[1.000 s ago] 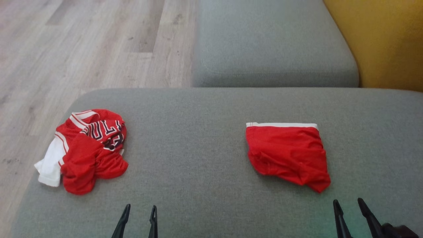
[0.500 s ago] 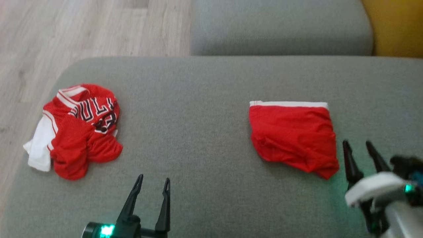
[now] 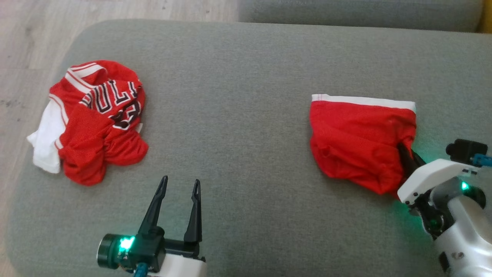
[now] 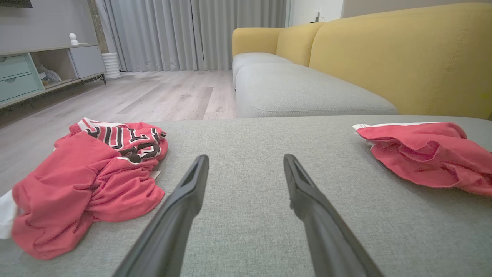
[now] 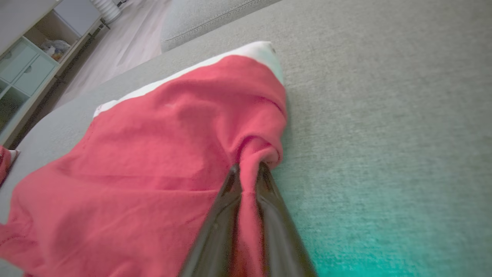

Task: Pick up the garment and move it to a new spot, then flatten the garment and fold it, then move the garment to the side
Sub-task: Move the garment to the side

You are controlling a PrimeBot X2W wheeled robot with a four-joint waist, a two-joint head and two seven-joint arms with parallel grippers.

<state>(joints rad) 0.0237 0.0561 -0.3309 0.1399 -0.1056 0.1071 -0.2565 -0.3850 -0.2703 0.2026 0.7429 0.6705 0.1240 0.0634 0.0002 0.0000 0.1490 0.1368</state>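
The grey sofa cushion (image 3: 246,77) carried both garments. At its left end lay a crumpled red jersey (image 3: 96,123) with black, white-edged letters reading "ULL"; the figures under them were too creased to read. The red shorts (image 3: 357,138), white waistband on the far side, lay folded toward the right. The right fingers (image 5: 226,215) were pinched together on a fold at the shorts' right edge. The left fingers (image 3: 155,207) were spread apart over bare cushion between the garments.
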